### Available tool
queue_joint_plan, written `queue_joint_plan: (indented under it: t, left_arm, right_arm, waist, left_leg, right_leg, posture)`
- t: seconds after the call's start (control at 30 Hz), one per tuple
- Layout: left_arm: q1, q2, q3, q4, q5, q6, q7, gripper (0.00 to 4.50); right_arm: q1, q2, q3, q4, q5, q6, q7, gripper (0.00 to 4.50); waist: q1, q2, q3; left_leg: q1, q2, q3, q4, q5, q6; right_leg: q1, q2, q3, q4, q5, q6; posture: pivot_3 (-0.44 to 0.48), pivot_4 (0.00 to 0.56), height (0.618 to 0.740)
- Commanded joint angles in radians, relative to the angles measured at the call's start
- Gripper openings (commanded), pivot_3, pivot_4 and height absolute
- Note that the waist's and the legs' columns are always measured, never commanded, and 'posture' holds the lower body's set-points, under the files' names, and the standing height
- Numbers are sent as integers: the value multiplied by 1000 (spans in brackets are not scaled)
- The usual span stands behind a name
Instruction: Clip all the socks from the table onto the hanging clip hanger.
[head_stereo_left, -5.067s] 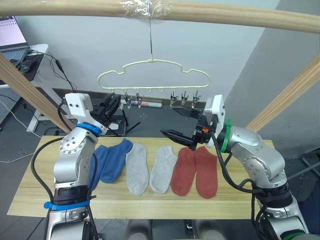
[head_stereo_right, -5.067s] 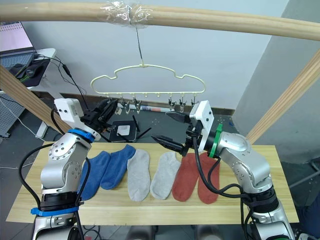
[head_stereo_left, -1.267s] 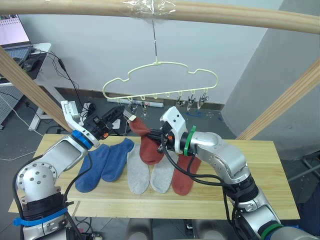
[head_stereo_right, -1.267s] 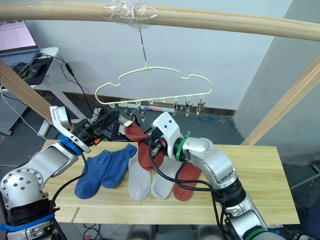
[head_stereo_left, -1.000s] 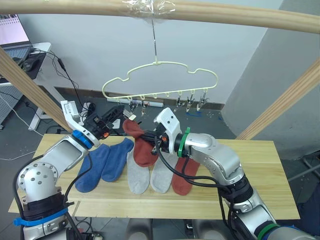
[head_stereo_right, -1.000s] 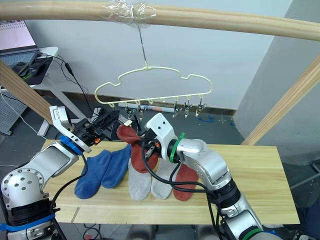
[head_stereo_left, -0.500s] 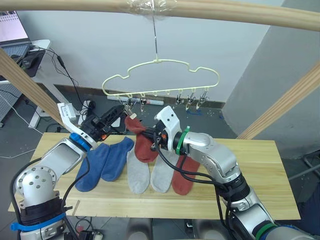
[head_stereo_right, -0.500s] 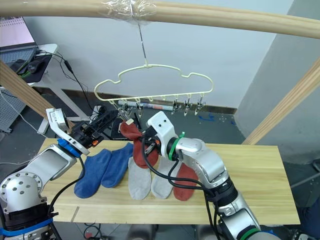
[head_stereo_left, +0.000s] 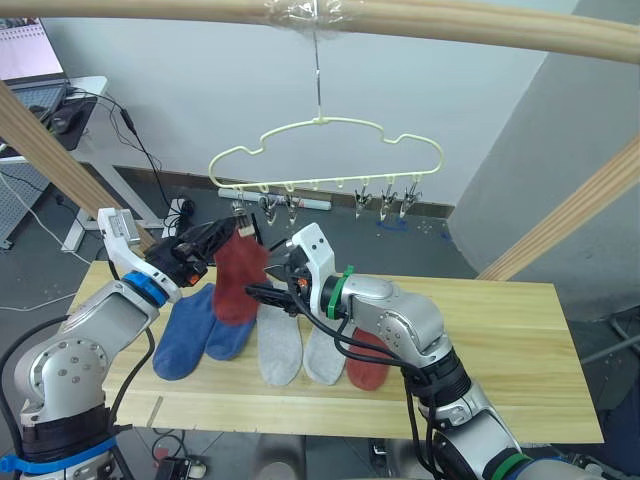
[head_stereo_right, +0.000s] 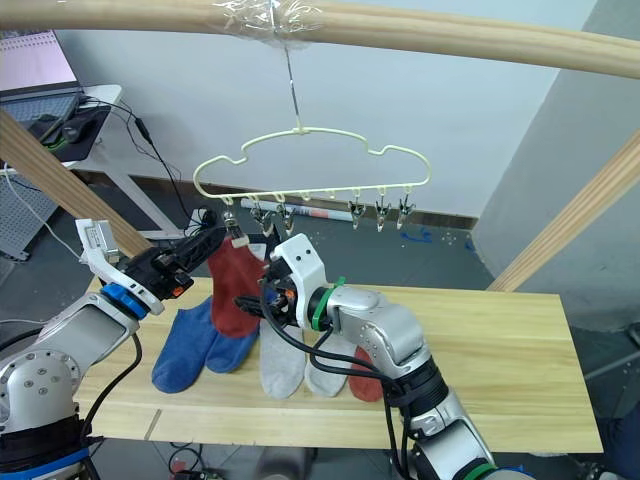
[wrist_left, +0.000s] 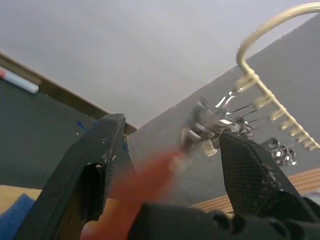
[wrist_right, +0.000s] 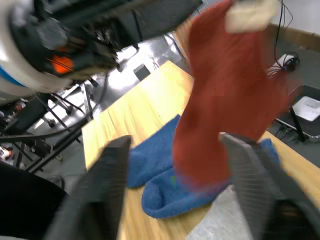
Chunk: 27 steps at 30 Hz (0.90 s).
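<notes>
A rust-red sock hangs from the leftmost clip of the pale yellow-green clip hanger, blurred as it swings. My left gripper is open, its fingers either side of that clip. Just right of the hanging sock, my right gripper is open too, with the sock in front of its fingers and free of them. On the table lie two blue socks, two light grey socks and one more rust-red sock, partly under my right arm.
The hanger hooks onto a round wooden beam overhead. Slanted wooden poles stand at the left and right. Several free clips hang along the hanger's right part. A desk with cables is at back left.
Both grippers have opened, the left letting go of the clip and the right of the red sock. It now hangs from the leftmost clip and has swung left. My right gripper has moved left and down.
</notes>
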<state>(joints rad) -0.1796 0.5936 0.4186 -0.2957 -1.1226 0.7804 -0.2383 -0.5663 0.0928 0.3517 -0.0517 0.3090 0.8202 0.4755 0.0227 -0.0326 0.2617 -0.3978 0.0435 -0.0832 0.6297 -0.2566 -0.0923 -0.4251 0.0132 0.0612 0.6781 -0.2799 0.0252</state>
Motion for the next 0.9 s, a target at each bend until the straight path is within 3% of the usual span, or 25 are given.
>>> queue_joint_plan:
  t: [0.03,0.23,0.33,0.53,0.9]
  left_arm:
    - [33,43,-71,-115,144,-71,-80,3381]
    - [21,4,-182,-185,329,-186,-93,3381]
    - [4,-37,-239,-173,458,-287,-86,2768]
    - [-4,-128,-321,-176,654,-402,-27,928]
    - [-42,-236,-318,-134,775,-436,40,928]
  right_arm:
    - [27,-65,23,-28,-57,-68,1,4425]
    - [131,-243,-29,-129,-87,-157,37,4472]
    - [187,-343,-78,-216,-76,-216,82,4500]
    - [242,-424,-161,-354,-2,-224,138,4500]
    - [151,-401,-213,-434,126,-150,137,4500]
  waist:
    - [1,0,0]
    - [3,0,0]
    - [2,1,0]
    - [-3,1,0]
    - [-5,0,0]
  left_leg:
    - [0,0,0,0,0,0]
    - [-1,0,1,0,1,-2]
    - [-1,0,1,0,1,-2]
    - [0,1,1,0,0,-1]
    - [0,0,1,3,0,0]
  right_leg:
    - [0,0,0,0,0,0]
    - [0,0,1,-1,0,0]
    - [0,0,1,-1,0,0]
    - [0,1,1,0,0,1]
    - [1,1,2,1,0,0]
  posture:
    - [171,256,740]
    - [158,250,740]
    - [145,247,740]
    - [113,244,740]
    - [96,250,740]
